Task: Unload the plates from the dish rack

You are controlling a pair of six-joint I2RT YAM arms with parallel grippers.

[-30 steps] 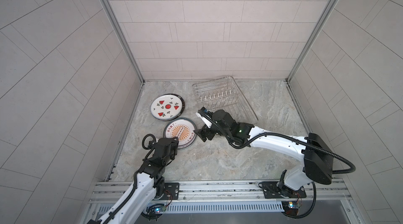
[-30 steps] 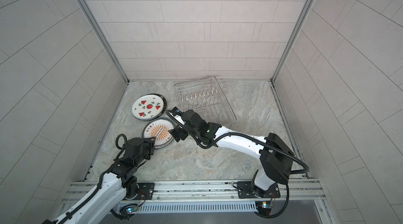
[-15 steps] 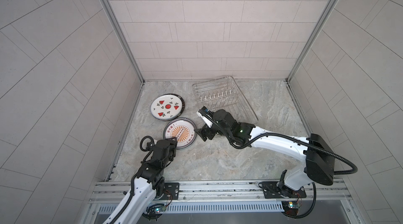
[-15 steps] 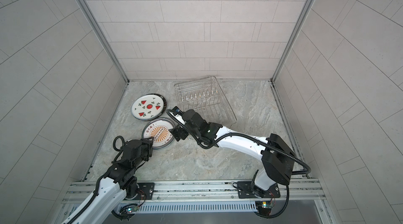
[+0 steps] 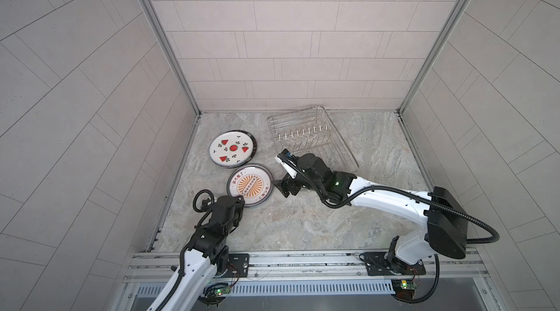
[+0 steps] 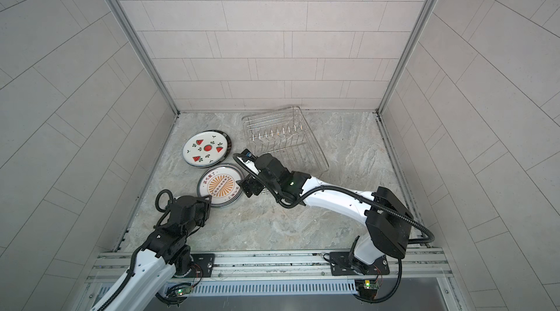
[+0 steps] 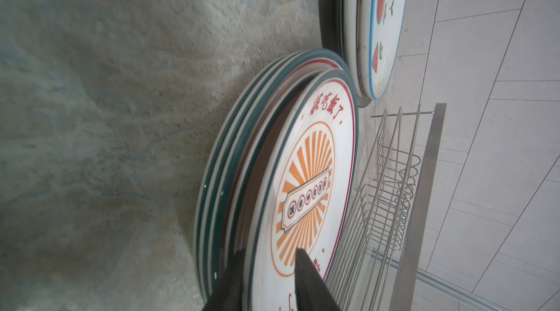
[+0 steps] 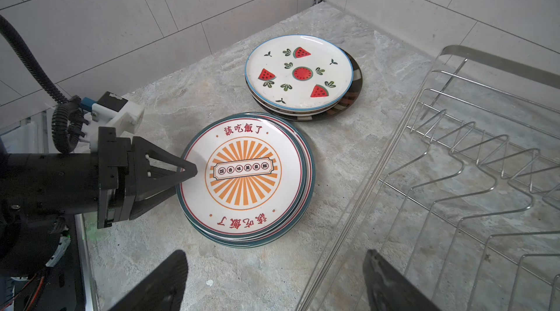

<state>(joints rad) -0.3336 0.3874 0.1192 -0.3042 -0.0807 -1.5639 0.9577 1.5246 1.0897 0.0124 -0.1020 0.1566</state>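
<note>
Two stacks of plates lie flat on the stone counter. The near stack has an orange sunburst plate [image 5: 250, 185] [image 6: 219, 185] [image 8: 245, 173] on top. My left gripper [image 5: 241, 200] [image 7: 269, 261] is open around that top plate's near rim, one finger under it and one over its face, so that edge stands lifted off the stack. Behind it is a stack topped by a watermelon plate [image 5: 231, 149] [image 8: 298, 73]. The wire dish rack [image 5: 312, 137] [image 8: 454, 173] holds no plates. My right gripper [image 5: 285, 186] [image 8: 274, 282] hangs open over bare counter between the sunburst stack and the rack.
Tiled walls close the counter on the left, back and right. A metal rail [image 5: 303, 259] runs along the front edge. The right arm [image 5: 378, 200] stretches across the counter from the front right.
The left arm's rear part has swung to the right while its gripper has stayed at the sunburst plate's near rim. The right arm has hardly moved.
</note>
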